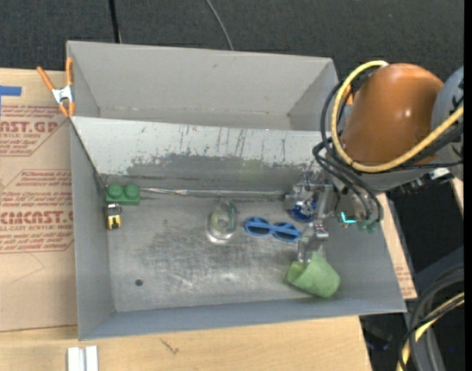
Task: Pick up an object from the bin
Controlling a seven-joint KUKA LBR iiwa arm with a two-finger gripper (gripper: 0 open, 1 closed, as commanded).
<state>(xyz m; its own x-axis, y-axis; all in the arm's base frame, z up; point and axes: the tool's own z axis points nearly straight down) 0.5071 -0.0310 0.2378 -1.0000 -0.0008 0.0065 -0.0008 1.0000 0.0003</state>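
My gripper (315, 236) hangs low at the right side of the bin, coming down from under the orange dome. Its tip is just above a soft green cup-shaped thing (314, 277) that lies on its side near the front right corner. Whether it touches the green thing I cannot tell. A pair of blue toy glasses (269, 228) lies flat just left of the gripper. A small blue thing (300, 212) sits behind it, partly hidden by the wrist.
A clear, glassy rounded thing (221, 222) lies mid-bin. A green building brick (123, 194) and a small yellow-and-grey piece (113, 221) sit against the left wall. The arm and its cables cover the bin's right rim.
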